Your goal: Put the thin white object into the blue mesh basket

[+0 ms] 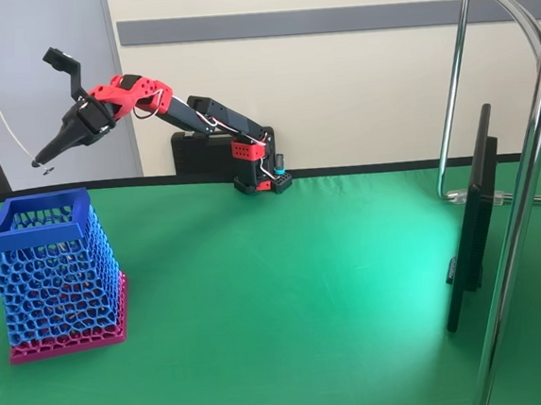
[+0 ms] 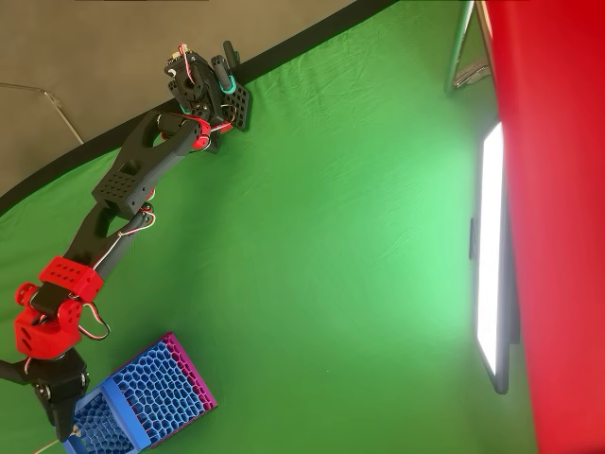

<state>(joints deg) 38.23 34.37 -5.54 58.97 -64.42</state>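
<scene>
Fixed view, arm: a black and red arm (image 1: 187, 110) rises from a base at the far edge of the table (image 1: 306, 285), at about 12 o'clock, and stretches out toward 9 o'clock.
Fixed view, gripper: the gripper (image 1: 41, 162) hangs in the air with its tip tilted down, above the basket and clear of it.
Fixed view, jaws: they taper to a narrow point, part open at the lower end of the strip.
Fixed view, thin white object: the thin white object (image 1: 5, 112) is a slender curved strip that rises from the jaws toward 11 o'clock, against the grey wall.
Fixed view, blue mesh basket: the blue mesh basket (image 1: 54, 269) stands upright on the green table at about 8 o'clock, with a solid blue rim, web-like sides and a magenta base.
Fixed view, monitor: a dark flat monitor (image 1: 472, 232) stands edge-on at about 3 o'clock, beside chrome stand tubes (image 1: 525, 190).
Overhead view, arm: the arm (image 2: 123, 189) runs from its base at about 11 o'clock down to 8 o'clock.
Overhead view, gripper: the gripper (image 2: 68, 430) sits over the corner of the basket's open top.
Overhead view, thin white object: a short pale stretch of the strip (image 2: 45, 445) shows at the bottom edge, just beside the jaws.
Overhead view, blue mesh basket: the basket (image 2: 142, 402) lies at about 7 o'clock, its magenta base edge toward the table's middle.
Overhead view, monitor: the monitor (image 2: 492, 255) glows white at 3 o'clock.
</scene>
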